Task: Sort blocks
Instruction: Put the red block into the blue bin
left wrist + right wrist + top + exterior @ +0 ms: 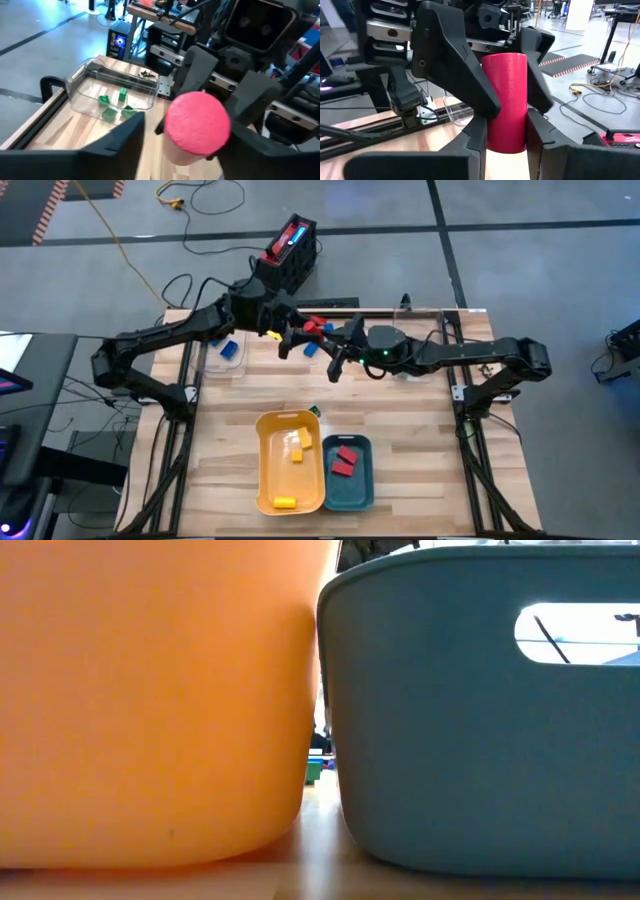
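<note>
- Table (410, 480): only the high view shows all of it, with both arms meeting over its far middle.
- Two trays, side by side at the near edge: yellow tray (262, 470) and teal tray (368, 480). The low view shows only their outer walls, with a sliver of green in the gap between them.
- Two clear containers (85, 80), at the table's far left and far right, the right one plain in the left wrist view.
- Right gripper (504, 137): clamped on the red cylinder (506, 95), which is held above the table; the right wrist view shows this best.
- Left gripper (192, 150): at the same cylinder from the opposite side. It does not grip it yet.
- Green blocks (108, 115): four in the right container, one on the table by the yellow tray's far end.
- Red blocks (345, 460): two, in the teal tray.
- Yellow blocks (295, 446): a cluster mid yellow tray and one at its near end.
- Blue blocks (228, 350): several, on the table's far left, under the left arm, and at its far middle.
</note>
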{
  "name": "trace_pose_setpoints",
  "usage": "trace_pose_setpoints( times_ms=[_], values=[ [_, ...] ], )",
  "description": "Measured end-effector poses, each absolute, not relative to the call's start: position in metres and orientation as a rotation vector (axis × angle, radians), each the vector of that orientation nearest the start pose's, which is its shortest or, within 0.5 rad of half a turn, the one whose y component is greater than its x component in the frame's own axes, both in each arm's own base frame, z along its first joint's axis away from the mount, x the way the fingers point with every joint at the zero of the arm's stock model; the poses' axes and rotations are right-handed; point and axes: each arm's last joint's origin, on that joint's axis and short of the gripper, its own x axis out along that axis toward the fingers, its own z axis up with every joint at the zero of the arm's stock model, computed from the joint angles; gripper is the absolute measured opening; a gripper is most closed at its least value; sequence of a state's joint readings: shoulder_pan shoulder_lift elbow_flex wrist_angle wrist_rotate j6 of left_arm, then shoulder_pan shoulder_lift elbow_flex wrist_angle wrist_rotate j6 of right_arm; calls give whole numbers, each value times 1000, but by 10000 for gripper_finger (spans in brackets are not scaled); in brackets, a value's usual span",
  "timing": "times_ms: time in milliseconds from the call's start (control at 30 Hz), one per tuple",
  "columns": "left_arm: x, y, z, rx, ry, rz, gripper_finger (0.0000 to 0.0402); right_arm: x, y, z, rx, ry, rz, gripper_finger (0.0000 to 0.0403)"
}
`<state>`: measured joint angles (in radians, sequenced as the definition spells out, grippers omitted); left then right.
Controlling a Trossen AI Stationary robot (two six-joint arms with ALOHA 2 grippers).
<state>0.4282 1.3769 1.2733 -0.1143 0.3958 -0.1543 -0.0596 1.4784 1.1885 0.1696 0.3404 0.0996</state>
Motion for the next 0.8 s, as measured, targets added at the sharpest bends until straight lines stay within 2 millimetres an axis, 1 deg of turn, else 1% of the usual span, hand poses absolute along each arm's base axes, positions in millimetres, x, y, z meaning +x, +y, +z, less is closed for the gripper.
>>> trace_pose_setpoints(
  times_ms=[100,133,200,267,367,533,600,667,800],
  values=[
    [288,119,377,-228,192,46,129,340,-33,342,78,101,-414,83],
    [288,119,377,-223,191,46,121,340,-33,342,78,102,-414,83],
    [287,119,377,-221,193,46,121,340,-33,342,76,108,-414,88],
    [287,120,377,-223,196,49,121,340,-33,341,73,115,-414,102],
    [286,121,377,-223,196,50,121,340,-33,341,72,121,-415,141],
    [283,122,378,-224,200,71,121,336,-37,338,57,182,-426,236],
    [277,123,381,-227,203,79,121,329,-38,341,70,198,-433,268],
    [268,123,385,-232,215,92,121,320,-39,345,78,231,-438,291],
    [237,126,389,-285,291,149,121,305,-45,348,77,290,-466,311]
  ],
)
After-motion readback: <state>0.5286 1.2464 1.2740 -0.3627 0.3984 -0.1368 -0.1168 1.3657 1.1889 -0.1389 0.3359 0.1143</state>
